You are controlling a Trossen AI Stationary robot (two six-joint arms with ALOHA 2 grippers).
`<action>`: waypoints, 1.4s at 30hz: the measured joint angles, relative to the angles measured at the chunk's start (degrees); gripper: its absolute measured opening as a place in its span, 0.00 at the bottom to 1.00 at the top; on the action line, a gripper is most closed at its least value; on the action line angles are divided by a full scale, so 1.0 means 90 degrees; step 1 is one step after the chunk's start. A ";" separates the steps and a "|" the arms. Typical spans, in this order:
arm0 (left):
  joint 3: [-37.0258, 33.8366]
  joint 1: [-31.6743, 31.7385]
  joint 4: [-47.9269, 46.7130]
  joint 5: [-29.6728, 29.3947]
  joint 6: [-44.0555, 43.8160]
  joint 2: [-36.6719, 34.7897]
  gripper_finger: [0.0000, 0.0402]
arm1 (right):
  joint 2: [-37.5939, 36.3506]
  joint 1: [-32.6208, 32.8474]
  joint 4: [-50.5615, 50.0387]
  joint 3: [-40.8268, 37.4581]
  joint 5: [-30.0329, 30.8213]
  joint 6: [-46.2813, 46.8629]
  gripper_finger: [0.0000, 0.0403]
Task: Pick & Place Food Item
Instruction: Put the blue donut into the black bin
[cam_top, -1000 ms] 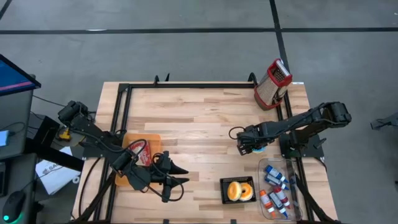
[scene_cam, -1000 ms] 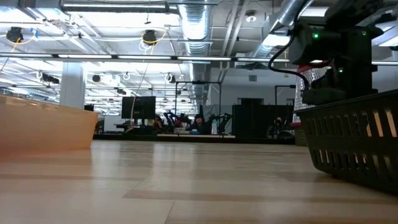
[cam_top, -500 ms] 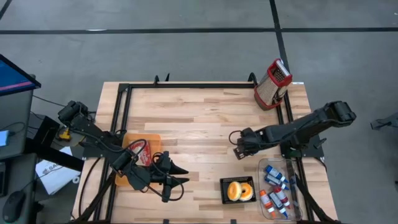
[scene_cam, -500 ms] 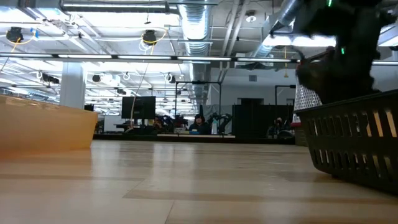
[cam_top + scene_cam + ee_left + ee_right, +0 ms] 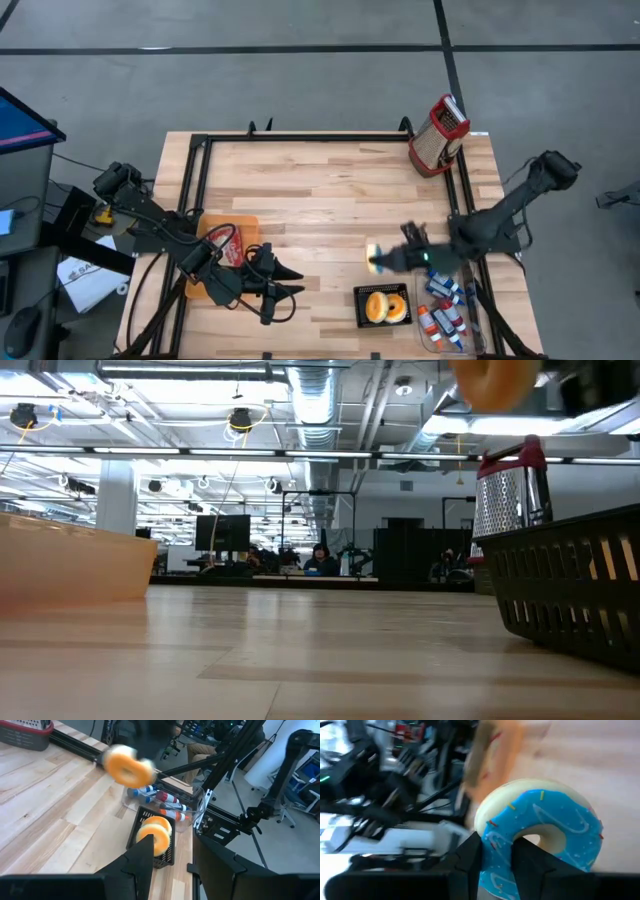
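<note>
A ring doughnut with blue icing (image 5: pixel 540 835) is in my right gripper (image 5: pixel 383 261), which is shut on it. It hangs in the air just beyond the far side of a black mesh basket (image 5: pixel 383 305). That basket stands near the table's near edge and holds two glazed doughnuts (image 5: pixel 155 834). The carried doughnut's orange underside (image 5: pixel 127 766) shows in the left wrist view and at the top of the low view (image 5: pixel 495 382). My left gripper (image 5: pixel 288 282) waits open, near the near edge beside an orange tray (image 5: pixel 212 232). My right gripper pinches the doughnut's ring wall (image 5: pixel 496 851) on one side of the ring. One finger (image 5: pixel 470 857) is outside the rim, and the other (image 5: pixel 527 862) is at the hole. The fingers come roughly level from the table's right. The doughnut is lifted clear, icing side toward the wrist camera.
A metal grater with a red handle (image 5: pixel 437 135) stands at the far right corner. A clear bin of small bottles (image 5: pixel 445 305) lies right of the basket. The orange tray holds a red-and-white item (image 5: pixel 230 250). Black frame rails (image 5: pixel 300 138) border the bare wood at the middle.
My right arm has swung from the table's right-middle toward the near edge and the basket, rising out of the low view's top. It has turned, so the gripper now points toward the table's left, and the doughnut has travelled with it.
</note>
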 joint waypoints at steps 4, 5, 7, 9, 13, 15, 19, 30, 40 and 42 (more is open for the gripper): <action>0.0000 0.0000 0.0000 -0.0012 0.0017 0.0000 0.34 | 0.0698 0.0755 0.0958 -0.0002 0.0848 0.0543 0.25; 0.0000 0.0000 0.0000 -0.0011 0.0020 0.0000 0.34 | 0.0914 0.0889 0.1174 -0.0002 0.1032 0.0675 0.26; 0.0000 0.0000 -0.0002 -0.0010 0.0027 0.0000 0.34 | 0.1369 0.1110 0.1636 -0.0005 0.1352 0.0894 0.27; 0.0000 0.0000 0.0000 -0.0010 0.0029 0.0000 0.34 | 0.1855 0.1254 0.2191 -0.0005 0.1550 0.1106 0.29; 0.0000 0.0000 0.0001 -0.0006 0.0029 0.0000 0.34 | 0.2763 0.1432 0.3223 -0.0005 0.1767 0.1329 0.31; 0.0000 -0.0019 0.0015 -0.0007 0.0024 0.0000 0.34 | 0.3046 0.1499 0.3562 -0.0005 0.1973 0.1358 0.31; 0.0000 -0.0088 0.0097 0.0000 0.0029 0.0000 0.34 | 0.3291 0.1636 0.3711 -0.0005 0.2244 0.1471 0.31; 0.0000 -0.0194 0.0097 0.0017 0.0029 0.0000 0.34 | 0.3279 0.1838 0.3458 -0.0005 0.2567 0.1594 0.40; 0.0000 -0.0194 0.0096 0.0010 0.0015 0.0000 0.34 | 0.3278 0.1912 0.3260 -0.0007 0.2568 0.1741 0.51; 0.0000 -0.0194 0.0095 0.0010 0.0014 0.0000 0.34 | 0.3277 0.1931 0.3269 -0.0007 0.2568 0.1750 0.52</action>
